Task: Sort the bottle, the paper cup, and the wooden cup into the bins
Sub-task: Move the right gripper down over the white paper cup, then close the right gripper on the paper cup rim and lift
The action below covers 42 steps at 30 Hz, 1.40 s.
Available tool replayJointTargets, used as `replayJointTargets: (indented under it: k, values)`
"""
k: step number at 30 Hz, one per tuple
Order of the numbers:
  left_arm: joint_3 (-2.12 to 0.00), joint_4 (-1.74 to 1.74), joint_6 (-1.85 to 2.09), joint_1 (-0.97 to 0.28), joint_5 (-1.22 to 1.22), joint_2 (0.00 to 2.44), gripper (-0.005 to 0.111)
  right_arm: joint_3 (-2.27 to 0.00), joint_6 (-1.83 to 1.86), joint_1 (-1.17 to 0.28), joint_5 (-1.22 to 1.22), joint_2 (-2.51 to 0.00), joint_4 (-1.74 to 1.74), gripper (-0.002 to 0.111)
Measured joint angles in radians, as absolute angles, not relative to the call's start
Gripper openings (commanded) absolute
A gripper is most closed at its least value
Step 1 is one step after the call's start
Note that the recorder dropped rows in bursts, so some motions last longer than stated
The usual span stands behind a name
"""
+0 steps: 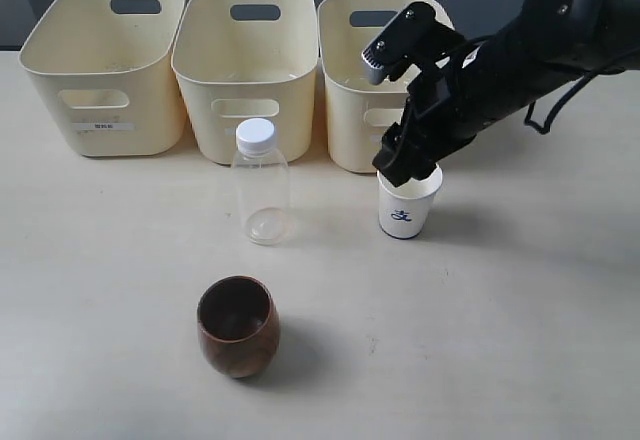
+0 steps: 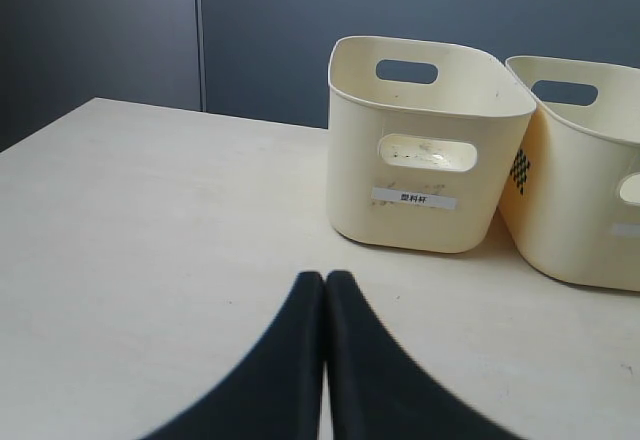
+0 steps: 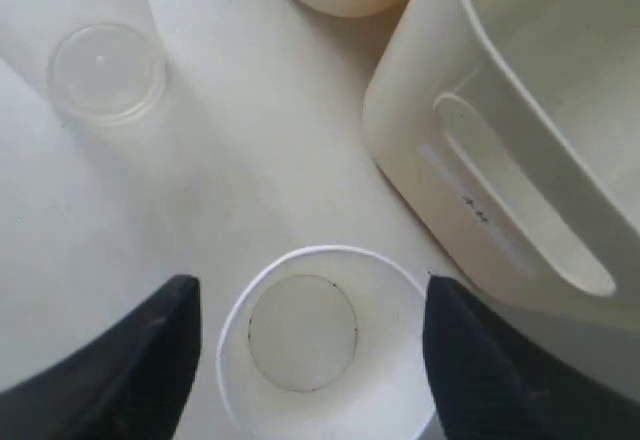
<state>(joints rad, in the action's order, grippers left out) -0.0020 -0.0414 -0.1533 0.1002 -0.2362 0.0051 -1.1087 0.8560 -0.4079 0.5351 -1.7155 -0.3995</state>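
Right of the bottle (image 1: 261,183), we straddle the paper cup (image 1: 408,204) with our right gripper (image 3: 305,345) spread, unclenched, ready to grasp; our left gripper (image 2: 325,360) idles closed.

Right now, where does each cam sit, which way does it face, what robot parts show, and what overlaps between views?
Exterior: raised, facing the table and three bins; shows the right arm over the paper cup.
Left wrist: low, looking level across the table at two bins; its shut left gripper shows.
Right wrist: looks straight down into the paper cup between open fingers; the right gripper straddles it.
Shared: paper cup, bottle and right-hand bin, exterior plus right wrist.
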Motion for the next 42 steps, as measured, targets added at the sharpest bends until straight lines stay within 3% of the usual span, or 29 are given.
replayJointTargets:
  k: [23,25,26,30,42]
  values:
    - [-0.002,-0.041,-0.153,0.1,-0.236,0.005,0.0,-1.109,0.899,-0.408,0.506,-1.846,-0.431,0.061]
    - [-0.002,-0.041,-0.153,0.1,-0.236,0.005,0.0,-1.109,0.899,-0.408,0.506,-1.855,-0.433,0.056]
    - [-0.002,-0.041,-0.153,0.1,-0.236,0.005,0.0,-1.109,0.899,-0.408,0.506,-1.859,-0.433,0.048]
    - [-0.002,-0.041,-0.153,0.1,-0.236,0.005,0.0,-1.109,0.9,-0.408,0.506,-1.861,-0.435,0.0]
    - [-0.002,-0.041,-0.153,0.1,-0.236,0.005,0.0,-1.125,0.928,-0.408,0.519,-1.756,-0.471,0.001]
